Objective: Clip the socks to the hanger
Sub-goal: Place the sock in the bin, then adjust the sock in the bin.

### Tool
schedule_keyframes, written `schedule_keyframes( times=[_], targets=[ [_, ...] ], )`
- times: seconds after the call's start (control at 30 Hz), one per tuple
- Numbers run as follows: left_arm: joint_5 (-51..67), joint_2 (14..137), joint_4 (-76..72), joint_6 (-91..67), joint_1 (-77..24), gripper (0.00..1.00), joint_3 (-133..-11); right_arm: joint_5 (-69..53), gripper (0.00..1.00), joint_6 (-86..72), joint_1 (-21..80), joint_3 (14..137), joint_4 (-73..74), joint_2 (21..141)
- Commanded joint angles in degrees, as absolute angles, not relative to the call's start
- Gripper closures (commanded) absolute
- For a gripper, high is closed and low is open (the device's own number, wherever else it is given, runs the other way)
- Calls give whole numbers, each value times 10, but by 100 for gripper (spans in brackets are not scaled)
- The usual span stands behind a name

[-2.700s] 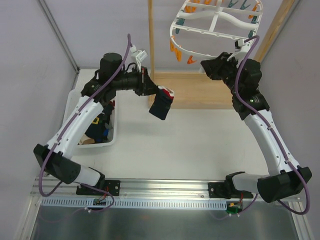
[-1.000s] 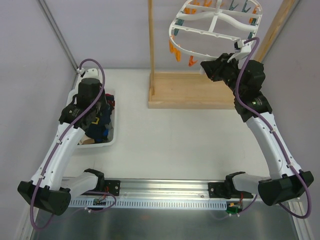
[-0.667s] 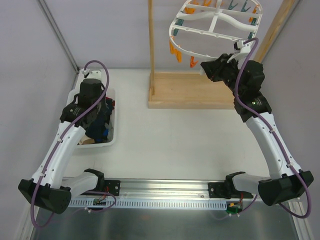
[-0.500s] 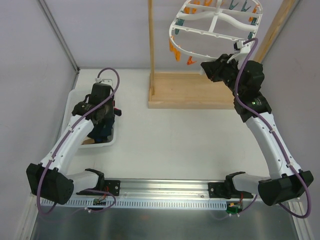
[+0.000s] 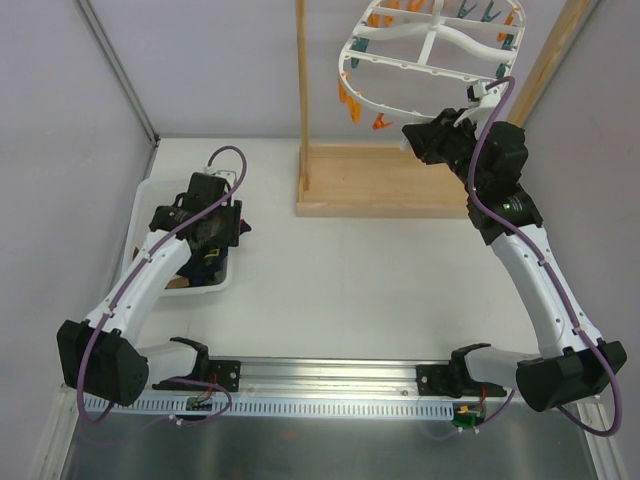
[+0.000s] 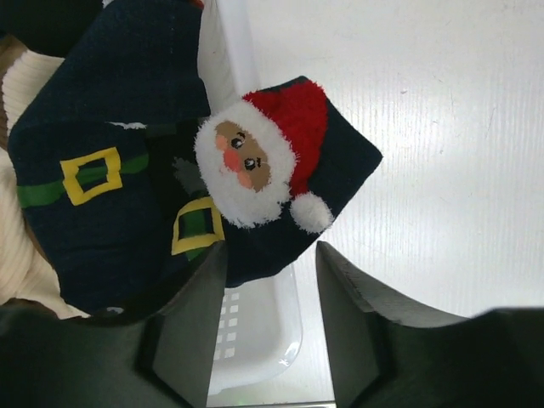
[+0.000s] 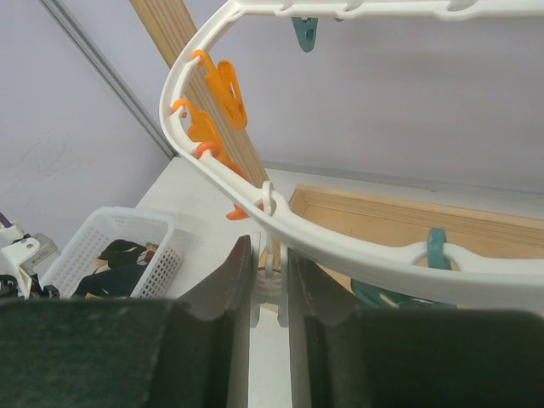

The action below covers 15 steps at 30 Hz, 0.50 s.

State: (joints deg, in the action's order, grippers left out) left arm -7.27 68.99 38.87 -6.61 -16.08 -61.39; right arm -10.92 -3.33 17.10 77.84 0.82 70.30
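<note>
The white oval hanger (image 5: 430,45) hangs at the top right, with orange pegs (image 7: 221,85) and teal pegs (image 7: 304,32) on its rim (image 7: 340,242). My right gripper (image 5: 415,135) is at its near rim, shut (image 7: 270,285) on a white peg (image 7: 270,255) that hangs from the rim. My left gripper (image 5: 222,228) is over the right rim of the white basket (image 5: 222,275). It is open (image 6: 268,285). A dark navy sock with a Santa face (image 6: 255,161) lies draped over the basket's rim (image 6: 255,340), its lower edge between my fingertips. More dark socks (image 6: 93,195) lie in the basket.
The light wooden stand has its base (image 5: 380,180) on the table behind the middle, one post (image 5: 302,80) rising at its left and another slanting at the far right. The basket also shows at the lower left of the right wrist view (image 7: 127,234).
My left arm swung back from the middle, where it held the Santa sock up, to the basket. The sock now lies over the basket's rim, out of the jaws. The right arm has not moved.
</note>
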Motion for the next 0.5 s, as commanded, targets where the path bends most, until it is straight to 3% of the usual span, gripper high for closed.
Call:
schedule_keyframes(
  times=[0.0, 0.13, 0.27, 0.47],
  targets=[
    [-58, 698, 388, -44, -162, 53, -619, -110, 99, -22, 168, 775, 17, 698],
    [-35, 722, 387, -12, -162, 42, -638, -108, 99, -18, 168, 774, 18, 696],
    [-20, 736, 386, 20, -184, 38, -647, -102, 99, -15, 166, 772, 19, 693],
    [-101, 733, 387, 83, -272, 34, -632, -98, 99, -14, 163, 766, 22, 687]
  ],
)
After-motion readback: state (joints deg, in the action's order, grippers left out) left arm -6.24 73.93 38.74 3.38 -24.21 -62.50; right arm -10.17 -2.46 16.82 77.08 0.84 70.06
